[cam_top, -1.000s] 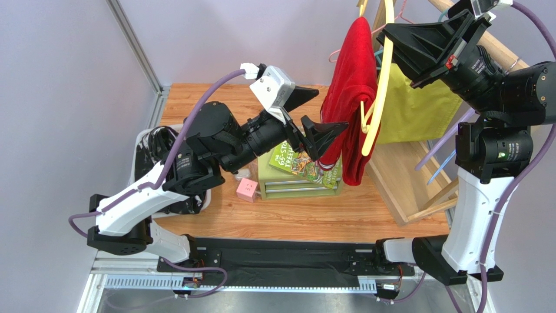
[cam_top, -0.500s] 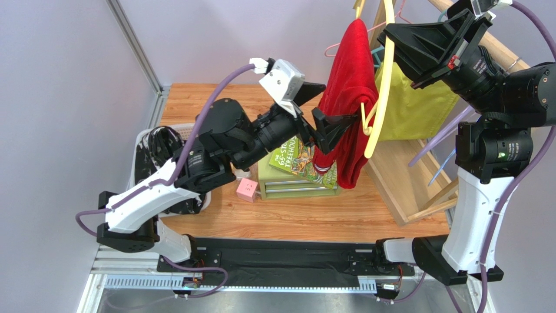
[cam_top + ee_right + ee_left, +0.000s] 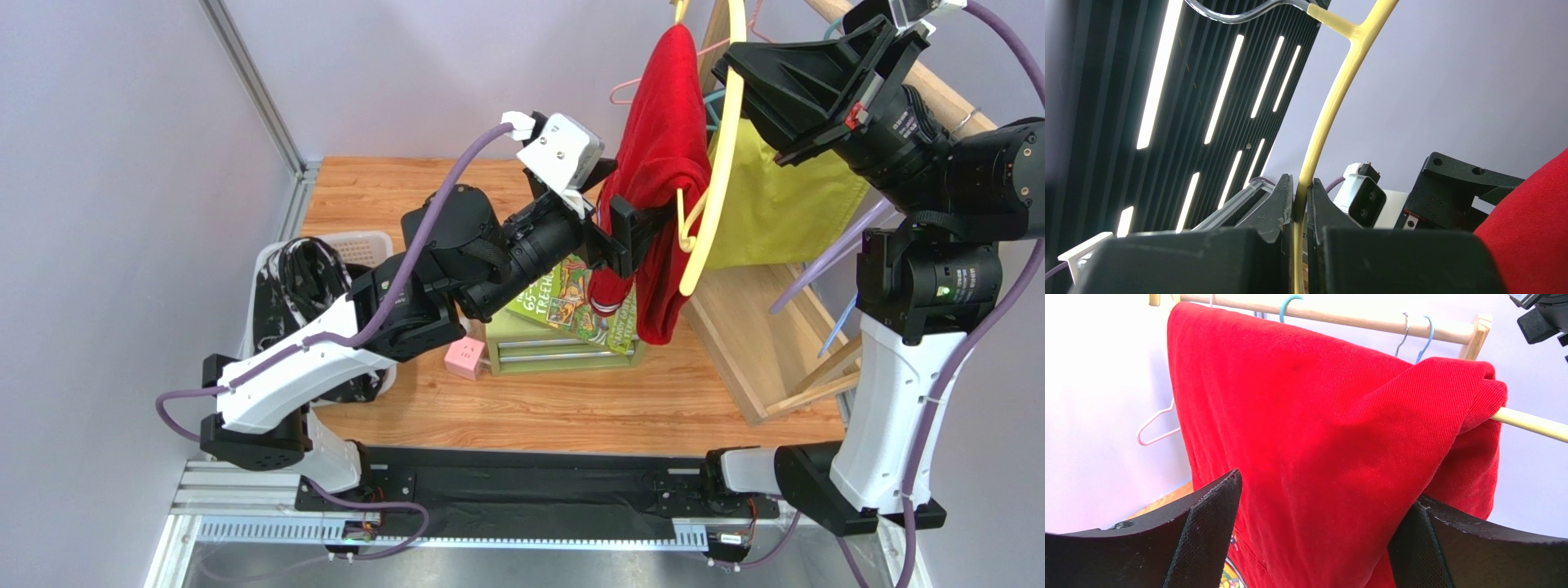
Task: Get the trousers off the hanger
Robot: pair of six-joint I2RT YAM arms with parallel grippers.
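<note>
Red trousers (image 3: 662, 135) hang folded over the bar of a yellow hanger (image 3: 718, 159), held up in the air at the back right. My right gripper (image 3: 732, 67) is shut on the hanger's thin yellow arm (image 3: 1333, 104), which runs up out of its closed jaws (image 3: 1301, 187). My left gripper (image 3: 620, 227) has come in from the left at mid-height of the cloth. In the left wrist view its jaws (image 3: 1324, 490) stand open on either side of the red trousers (image 3: 1321, 435), with the cloth bulging between the two pads. The hanger's bar (image 3: 1536, 424) pokes out on the right.
A yellow-green garment (image 3: 785, 208) hangs on the wooden rack (image 3: 761, 355) behind the hanger. A green box with a book (image 3: 564, 325) and a pink cube (image 3: 463, 357) lie below the trousers. A white basket (image 3: 356, 245) at the left holds black cloth (image 3: 301, 276).
My left arm has swung right and up, from beside the trousers' lower part until its jaws straddle the red cloth, and they have narrowed slightly. The right gripper and hanger have stayed put.
</note>
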